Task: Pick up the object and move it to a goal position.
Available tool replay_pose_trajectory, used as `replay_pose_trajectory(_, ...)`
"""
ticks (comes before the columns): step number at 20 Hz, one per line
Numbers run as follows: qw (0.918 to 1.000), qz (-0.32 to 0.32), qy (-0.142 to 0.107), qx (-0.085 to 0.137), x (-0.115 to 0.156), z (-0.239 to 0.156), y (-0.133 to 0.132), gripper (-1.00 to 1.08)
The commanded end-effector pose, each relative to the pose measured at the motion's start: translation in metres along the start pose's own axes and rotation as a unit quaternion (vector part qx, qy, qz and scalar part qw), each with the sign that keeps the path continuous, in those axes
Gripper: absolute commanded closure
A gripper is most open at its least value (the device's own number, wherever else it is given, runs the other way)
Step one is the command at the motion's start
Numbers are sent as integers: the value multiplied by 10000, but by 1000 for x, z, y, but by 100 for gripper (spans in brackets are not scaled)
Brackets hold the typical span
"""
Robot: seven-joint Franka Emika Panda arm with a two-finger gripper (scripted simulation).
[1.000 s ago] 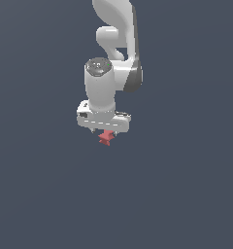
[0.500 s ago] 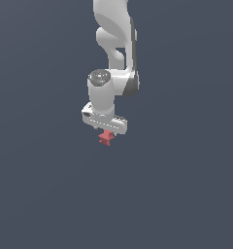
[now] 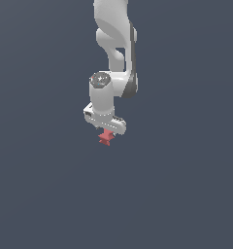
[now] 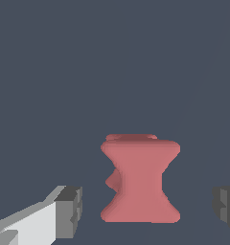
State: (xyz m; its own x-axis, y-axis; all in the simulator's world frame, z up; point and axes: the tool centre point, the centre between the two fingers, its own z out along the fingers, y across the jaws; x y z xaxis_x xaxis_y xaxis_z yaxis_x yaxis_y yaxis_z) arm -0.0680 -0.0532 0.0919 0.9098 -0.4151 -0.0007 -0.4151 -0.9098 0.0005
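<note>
The object [image 3: 105, 138] is a tiny matte red piece with a waisted outline, lying on the dark grey surface. In the exterior view my white gripper [image 3: 107, 131] hangs straight over it, and the piece shows just below the hand. In the wrist view the object [image 4: 138, 179] sits between my two fingers. One grey pad [image 4: 71, 211] is on one side and the other pad [image 4: 226, 210] is on the other. A clear gap shows on each side, so the gripper [image 4: 148, 211] is open and touches nothing.
The plain dark grey surface [image 3: 186, 194] fills both views. The white arm [image 3: 116, 44] rises above the gripper toward the top of the exterior view.
The arm has straightened and the gripper has come down slightly over the red piece. The piece has stayed in place.
</note>
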Motion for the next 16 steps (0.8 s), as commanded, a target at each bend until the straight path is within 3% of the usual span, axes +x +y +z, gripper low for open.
replay_pose_trajectory(1, 10000, 0, 2, 1, 0, 1, 0, -92)
replay_pose_trajectory(16, 10000, 30, 3, 2, -1, 50, 1, -92)
